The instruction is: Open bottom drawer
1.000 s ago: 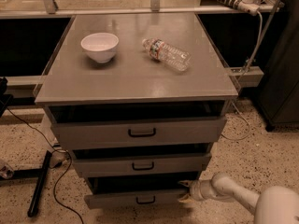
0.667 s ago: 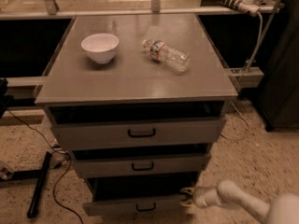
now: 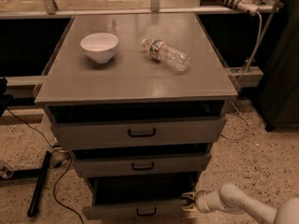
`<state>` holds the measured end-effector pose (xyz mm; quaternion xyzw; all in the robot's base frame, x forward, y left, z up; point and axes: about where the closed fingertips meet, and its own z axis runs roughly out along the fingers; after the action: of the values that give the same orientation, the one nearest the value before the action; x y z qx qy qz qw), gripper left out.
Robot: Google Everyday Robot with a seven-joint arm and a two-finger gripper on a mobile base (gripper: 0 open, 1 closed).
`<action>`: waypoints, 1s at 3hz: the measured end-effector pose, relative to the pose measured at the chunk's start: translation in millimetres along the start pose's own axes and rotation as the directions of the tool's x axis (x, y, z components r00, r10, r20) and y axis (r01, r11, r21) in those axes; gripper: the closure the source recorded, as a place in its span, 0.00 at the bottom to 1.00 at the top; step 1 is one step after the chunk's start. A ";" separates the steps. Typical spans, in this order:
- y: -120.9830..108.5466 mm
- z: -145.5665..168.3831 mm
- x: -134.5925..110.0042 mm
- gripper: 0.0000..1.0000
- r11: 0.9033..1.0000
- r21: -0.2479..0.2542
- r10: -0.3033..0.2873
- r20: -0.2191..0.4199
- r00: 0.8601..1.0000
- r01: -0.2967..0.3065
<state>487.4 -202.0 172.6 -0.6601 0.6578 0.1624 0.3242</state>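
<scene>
The bottom drawer (image 3: 121, 211) is the narrowest grey front, lowest in the cabinet, with a small black bar handle (image 3: 146, 212). It stands pulled out toward me, with a dark gap above its front. My gripper (image 3: 188, 204) sits at the drawer front's right end, at the lower right of the camera view, on a white arm (image 3: 233, 202) that comes in from the right. It touches or hooks the drawer's right edge. The mid-sized drawer (image 3: 140, 164) and the widest top drawer (image 3: 140, 132) sit above it, each slightly out.
On the cabinet top (image 3: 135, 78) stand a white bowl (image 3: 99, 46) and a plastic water bottle (image 3: 167, 54) lying on its side. A black pole (image 3: 39, 183) and cables lie on the speckled floor at the left. A dark cabinet (image 3: 282, 78) stands at the right.
The bottom drawer has slid further out toward me, and my gripper has moved forward with its right end.
</scene>
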 end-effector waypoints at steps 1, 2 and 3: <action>0.3 -3.9 1.4 1.00 1.000 0.003 -0.008 -0.008 1.000 0.008; 0.4 -3.9 1.4 0.83 1.000 0.003 -0.008 -0.008 1.000 0.008; 0.4 -3.8 1.4 0.58 1.000 0.003 -0.008 -0.007 1.000 0.008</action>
<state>486.3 -205.4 174.5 -0.6627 0.6567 0.1576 0.3234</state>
